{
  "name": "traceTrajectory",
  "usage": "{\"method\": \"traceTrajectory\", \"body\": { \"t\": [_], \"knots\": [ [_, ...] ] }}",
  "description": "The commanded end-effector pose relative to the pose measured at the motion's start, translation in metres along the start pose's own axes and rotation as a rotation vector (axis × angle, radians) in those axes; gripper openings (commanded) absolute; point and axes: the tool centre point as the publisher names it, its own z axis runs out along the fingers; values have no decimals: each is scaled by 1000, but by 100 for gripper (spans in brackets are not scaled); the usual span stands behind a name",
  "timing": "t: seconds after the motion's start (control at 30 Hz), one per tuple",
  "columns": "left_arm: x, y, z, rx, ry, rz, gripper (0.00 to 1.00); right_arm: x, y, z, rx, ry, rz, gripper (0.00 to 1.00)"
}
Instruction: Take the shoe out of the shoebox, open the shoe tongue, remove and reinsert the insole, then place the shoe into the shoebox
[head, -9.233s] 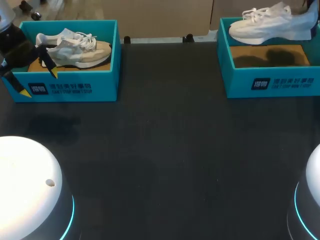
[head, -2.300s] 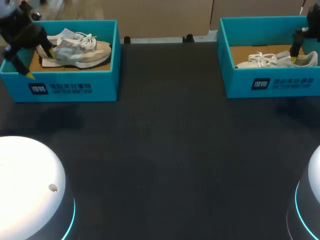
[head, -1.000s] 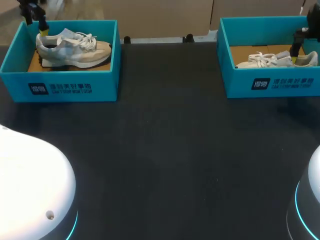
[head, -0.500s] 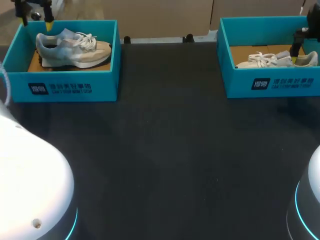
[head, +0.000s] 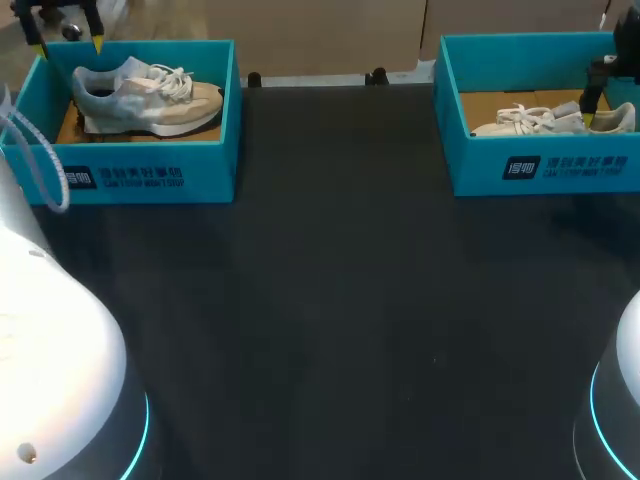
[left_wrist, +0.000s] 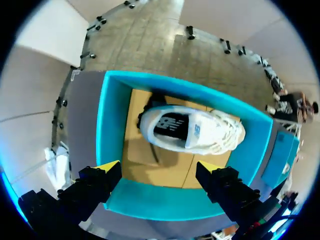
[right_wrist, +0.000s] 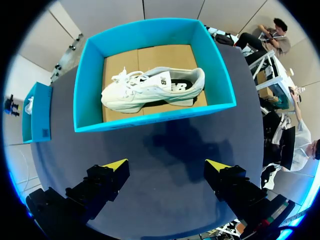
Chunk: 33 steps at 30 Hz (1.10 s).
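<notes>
Two open-topped shoeboxes of smooth teal card are sitting at the far corners of the table (head: 340, 300). Each is rectangular, with a bare brown cardboard floor and dark print on its near wall. The left shoebox (head: 150, 175) is holding the left shoe (head: 150, 95), a low trainer with a grey and beige upper, a thick pale sole and white laces. It is resting sole-down with its dark insole facing up. The right shoebox (head: 545, 165) is holding the right shoe (head: 550, 120), an all-white laced trainer with a chunky sole and a dark inside, lying along the box floor.

The left gripper (left_wrist: 157, 167) is hanging above the left shoebox with its tips over one long wall. Its black fingers are spreading wide with nothing between them. The right gripper (right_wrist: 166, 165) is hovering above the table on the near side of the right shoebox, well apart from the shoe, its jaws likewise standing wide and gripping nothing.

The table is showing a flat, matt black surface. Rounded white bases (head: 60, 370) with glowing cyan rings are sitting at its near side, and a pale cable (head: 45, 165) is looping by the left one.

Counting up: two shoeboxes, two shoes with one in each, two grippers with two yellow tips apiece, two bases
</notes>
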Motion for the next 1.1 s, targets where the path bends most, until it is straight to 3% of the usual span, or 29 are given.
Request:
{"method": "traceTrajectory", "body": {
  "t": [0.03,0.13,0.27,0.43,0.6,0.93,1.1],
  "knots": [
    [-2,2,3,71,41,-152,100,0,-1,0,-3,0,0,100],
    [-2,2,3,71,41,-152,100,0,-1,0,-3,0,0,100],
    [6,3,15,123,5,88,100,0,-1,0,-3,0,0,100],
    [7,-6,24,145,-39,205,100,0,-1,0,-3,0,0,100],
    [1,-14,32,133,-105,273,100,0,-1,0,-3,0,0,100],
    [0,-17,32,125,-125,258,100,0,-1,0,-3,0,0,100],
    [-4,-20,42,162,-110,227,100,0,-1,0,-3,0,0,100]
  ]
}}
